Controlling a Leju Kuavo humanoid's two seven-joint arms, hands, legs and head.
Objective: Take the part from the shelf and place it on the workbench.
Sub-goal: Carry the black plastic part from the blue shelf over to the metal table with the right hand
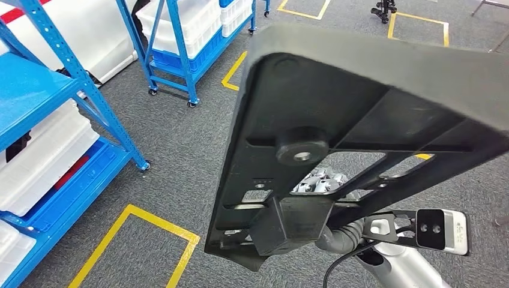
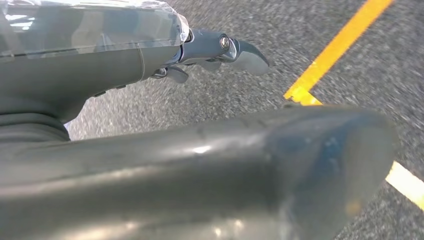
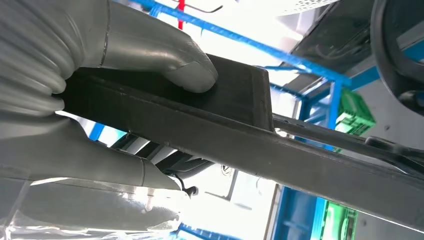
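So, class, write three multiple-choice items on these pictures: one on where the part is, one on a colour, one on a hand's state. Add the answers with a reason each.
1. Where is the black part?
A. on a shelf
B. held up over the floor
C. lying on the floor

2. What colour are the lines on the floor?
A. yellow
B. red
C. white

3. What is the right hand doing?
A. hanging open
B. gripping the part
C. resting on a bin

Answers:
1 B, the head view shows the part raised with carpet below it.
2 A, the tape lines are yellow.
3 B, the right wrist view shows thumb and fingers clamped on the part's edge.
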